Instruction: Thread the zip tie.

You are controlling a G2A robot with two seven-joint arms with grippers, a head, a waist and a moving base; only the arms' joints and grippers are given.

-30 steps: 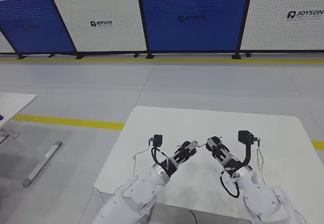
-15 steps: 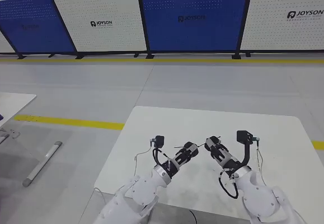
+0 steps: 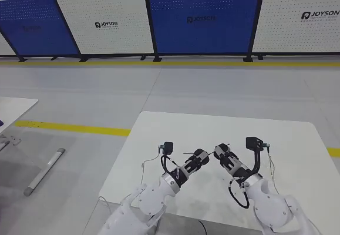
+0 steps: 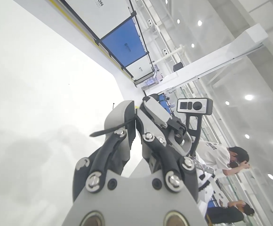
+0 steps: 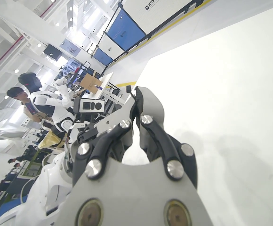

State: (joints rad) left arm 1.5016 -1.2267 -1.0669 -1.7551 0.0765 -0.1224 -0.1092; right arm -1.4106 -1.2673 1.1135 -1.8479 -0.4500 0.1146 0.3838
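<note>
Top view: white table (image 3: 216, 126) (blue-white partitions (image 3: 205, 26) behind)

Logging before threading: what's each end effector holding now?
Left end effector: closed on the zip tie.
Right end effector: closed on the zip tie near its head.

In the top view, the right gripper (image 3: 219, 151) has slid a little toward the left of the frame. The left gripper (image 3: 199, 155) has edged slightly right, so the stretch of zip tie (image 4: 110, 129) between them has become shorter.
</note>
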